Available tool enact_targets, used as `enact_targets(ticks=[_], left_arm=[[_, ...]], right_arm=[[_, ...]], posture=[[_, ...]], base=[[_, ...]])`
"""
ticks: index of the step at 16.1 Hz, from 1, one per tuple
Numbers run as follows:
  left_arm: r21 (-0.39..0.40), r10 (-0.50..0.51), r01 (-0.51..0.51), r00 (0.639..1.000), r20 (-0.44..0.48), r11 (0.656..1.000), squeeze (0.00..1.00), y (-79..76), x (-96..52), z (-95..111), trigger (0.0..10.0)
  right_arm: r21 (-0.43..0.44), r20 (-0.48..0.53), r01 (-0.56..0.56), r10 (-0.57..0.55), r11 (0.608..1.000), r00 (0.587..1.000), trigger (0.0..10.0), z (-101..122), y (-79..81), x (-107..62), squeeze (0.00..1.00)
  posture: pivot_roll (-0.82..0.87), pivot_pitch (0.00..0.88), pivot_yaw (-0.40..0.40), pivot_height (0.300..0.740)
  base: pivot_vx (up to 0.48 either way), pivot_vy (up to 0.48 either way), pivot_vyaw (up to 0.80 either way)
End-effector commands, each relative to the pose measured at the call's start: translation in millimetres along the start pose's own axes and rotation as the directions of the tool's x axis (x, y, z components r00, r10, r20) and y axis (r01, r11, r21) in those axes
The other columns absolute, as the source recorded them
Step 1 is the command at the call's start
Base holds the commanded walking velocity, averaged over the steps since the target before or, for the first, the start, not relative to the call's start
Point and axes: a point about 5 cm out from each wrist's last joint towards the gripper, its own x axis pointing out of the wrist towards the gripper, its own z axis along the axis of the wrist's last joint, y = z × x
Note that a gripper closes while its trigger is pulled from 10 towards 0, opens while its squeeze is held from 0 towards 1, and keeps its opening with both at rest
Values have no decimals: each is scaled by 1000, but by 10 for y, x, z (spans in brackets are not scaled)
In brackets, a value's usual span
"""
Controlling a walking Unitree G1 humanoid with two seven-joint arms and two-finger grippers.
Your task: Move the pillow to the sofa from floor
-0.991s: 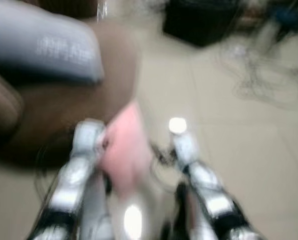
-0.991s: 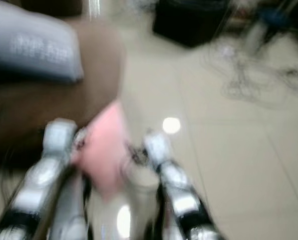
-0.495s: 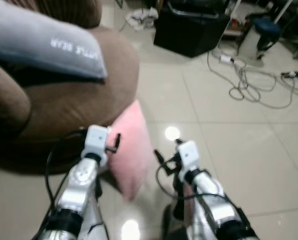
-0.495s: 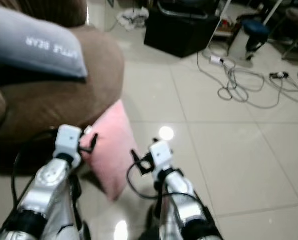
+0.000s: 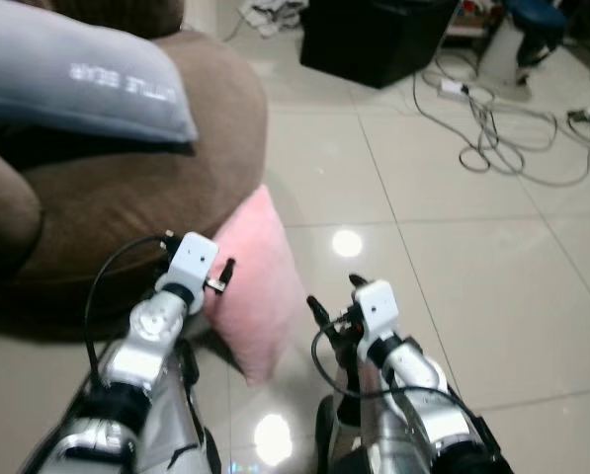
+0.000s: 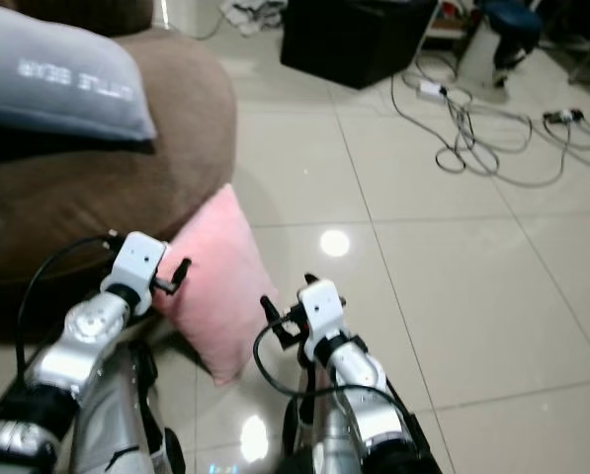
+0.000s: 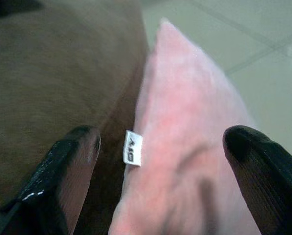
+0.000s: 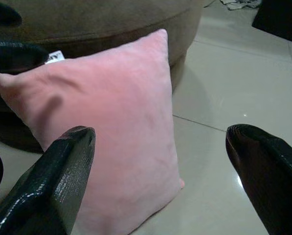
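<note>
Left gripper [image 7: 160, 161]: fingers spread wide, holding nothing; one finger sits over the sofa's brown side, the other over the pillow's pink face.
Right gripper [image 8: 160, 171]: fingers spread wide, holding nothing; aimed at the pillow from the floor side.
Arms: two silver arms reach forward from 6 o'clock, the left arm [image 5: 166, 316] toward 11 o'clock, the right arm [image 5: 388, 341] toward 12 o'clock, with the pillow between them.
Pillow [image 5: 260, 286]: one pink square pillow, standing on a corner on the floor at 12 o'clock and leaning against the sofa's base. A small white tag [image 7: 132, 148] shows on its edge next to the sofa.
Sofa [image 5: 126, 197]: one brown rounded sofa at 10 o'clock, touching the pillow.
Grey cushion [image 5: 77, 84]: one, with white lettering, lying on the sofa at 11 o'clock.
Floor [image 5: 472, 267]: pale glossy tiles with bright reflected lights.
Cables [image 5: 502, 128]: a loose tangle of grey cables on the tiles at 1 o'clock, well apart from the pillow.
Black box [image 5: 379, 35]: one dark case on the floor at 12 o'clock, far off.
Cloth [image 5: 270, 15]: a crumpled white heap beside the black box.
</note>
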Motion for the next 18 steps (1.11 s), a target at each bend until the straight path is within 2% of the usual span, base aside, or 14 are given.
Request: enact_targets(ticks=[1,2,3,4,5,7,10,11,13,15,18], left_arm=[[49,-46,48,998,-32,998,0,-22,33,-23,10000],[49,-46,48,998,-32,998,0,-22,33,-23,10000],[129,-71,77,996,-50,989,0,57,72,1,10000],[158,-77,85,996,-54,984,0,104,89,24,10000],[214,-77,88,995,-62,973,0,253,122,93,10000],[256,-79,95,994,-75,962,0,368,142,134,10000],[359,-76,109,992,-105,927,0,623,141,217,10000],[408,-68,115,989,-130,906,0,765,124,254,10000],[448,-75,139,985,-158,883,0,895,99,291,10000],[469,-95,175,977,-189,866,0,983,77,313,10000],[476,-203,307,945,-258,824,0,949,68,310,10000]], right_arm=[[4,0,22,-22,1000,1000,10000,-8,-21,-49,212],[4,0,22,-22,1000,1000,10000,-8,-21,-49,212],[12,5,33,-33,999,999,10000,-12,2,-71,212],[15,6,36,-36,999,999,10000,-16,13,-79,212],[26,6,51,-51,998,999,10000,-30,27,-102,212],[33,4,62,-62,998,998,10000,-40,36,-120,216],[50,7,76,-76,996,997,10000,-47,101,-150,208],[60,3,85,-86,995,996,10000,-67,132,-171,212],[69,2,89,-90,994,996,10000,-77,170,-181,216],[76,1,92,-93,993,996,10000,-76,207,-180,212],[82,-2,95,-95,992,995,10000,-72,226,-163,212]], posture=[[32,205,-88,471],[32,205,-88,471],[14,211,-65,471],[12,212,-63,471],[6,216,-48,471],[4,217,-42,471],[2,235,-4,471],[6,238,6,471],[11,247,23,471],[18,251,30,471],[22,261,42,471]], base=[[0,0,0],[0,0,0],[0,0,0],[0,0,0],[0,0,0],[0,0,0],[0,0,0],[0,0,0],[0,0,0],[0,0,0],[0,0,0]])
